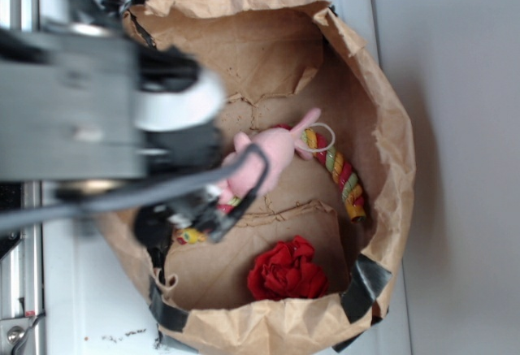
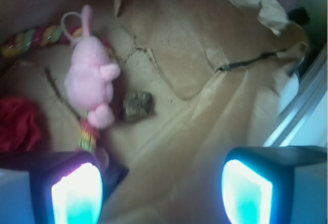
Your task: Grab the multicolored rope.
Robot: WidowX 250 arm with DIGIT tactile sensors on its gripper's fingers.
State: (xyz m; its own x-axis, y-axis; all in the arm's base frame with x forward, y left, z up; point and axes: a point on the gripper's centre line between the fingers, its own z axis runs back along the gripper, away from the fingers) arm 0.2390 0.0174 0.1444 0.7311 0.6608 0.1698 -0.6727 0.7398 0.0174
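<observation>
Inside the brown paper bag (image 1: 382, 103), which stands open on the white counter (image 1: 73, 290) and fills most of it, the multicolored rope (image 1: 340, 172) lies curved on the bag floor. Its exposed length runs along the side of the bag nearest the counter's right edge in the exterior view; the cord then passes beneath the pink plush bunny (image 1: 264, 156), and a short striped end shows again beside the hand. The bunny rests across the middle of the rope and touches it. A red fabric flower (image 1: 286, 271) sits apart, nearer the bottom edge of the counter. In the wrist view a small dark lump (image 2: 137, 106) lies just beside the bunny; its nature cannot be determined. The hand (image 2: 161, 190) is spread, both pads wide apart with nothing between them, and hangs above the bag floor. Finding: in the wrist view the rope lies ahead of the hand and to the left, its near end (image 2: 88, 136) just above the left pad (image 2: 77, 193), its far stretch arcing to the upper left corner. Judgement: the near end's long axis points roughly toward the hand, so the grasp would call for a shift left and forward, closing across the cord. Risk noted: the bunny overlies the rope's middle and could be pinched instead.
</observation>
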